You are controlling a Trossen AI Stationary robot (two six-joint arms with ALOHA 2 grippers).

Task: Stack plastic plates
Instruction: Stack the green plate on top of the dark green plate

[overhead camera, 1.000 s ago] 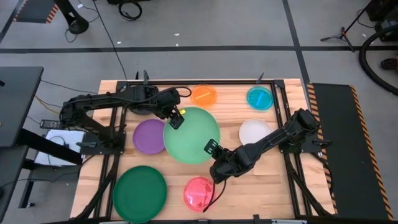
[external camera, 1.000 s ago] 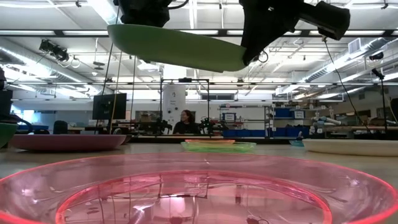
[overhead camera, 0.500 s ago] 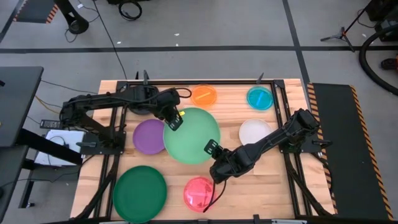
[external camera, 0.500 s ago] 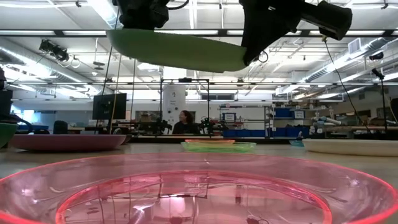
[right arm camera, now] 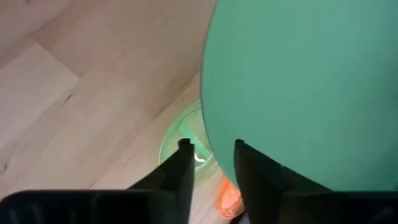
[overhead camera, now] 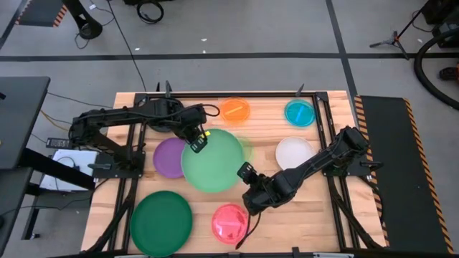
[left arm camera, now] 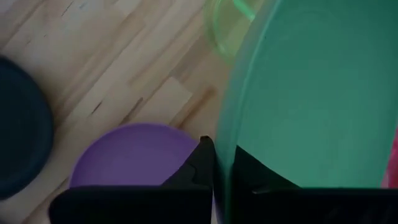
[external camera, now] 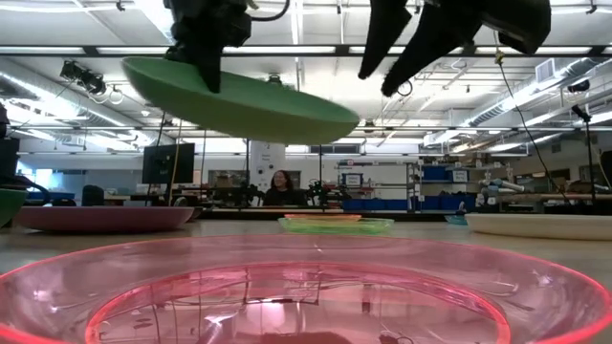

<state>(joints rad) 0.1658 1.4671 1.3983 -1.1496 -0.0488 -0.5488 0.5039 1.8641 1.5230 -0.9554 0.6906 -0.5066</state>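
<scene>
On the wooden table (overhead camera: pixel 158 100) the plates lie singly, none holding anything: a dark green plate (overhead camera: pixel 161 223) at the near left corner, a pink plate (overhead camera: pixel 229 223) beside it toward the middle, a purple plate (overhead camera: pixel 171 157) further back, a white plate (overhead camera: pixel 294 152) on the right side, and an orange plate (overhead camera: pixel 234 110) and a cyan plate (overhead camera: pixel 300 112) along the far edge. A lime plate (left arm camera: pixel 233 25) shows in the left wrist view, partly hidden behind the lifted plate. That lifted plate — the large light green plate (overhead camera: pixel 213 160) — hangs in the air above the middle of the table, tilted in the low view, its higher edge toward the left gripper (overhead camera: pixel 196 142). The left gripper is clamped on that rim, one finger on each face, as its wrist view shows. The plate overlaps the purple plate's right edge from above. The right gripper (overhead camera: pixel 246 174) sits just at the plate's opposite rim; in the low view its fingers (external camera: pixel 375 43) are spread apart and clear of the plate, holding nothing — the plate's edge lies just beyond the finger tips in the right wrist view.
</scene>
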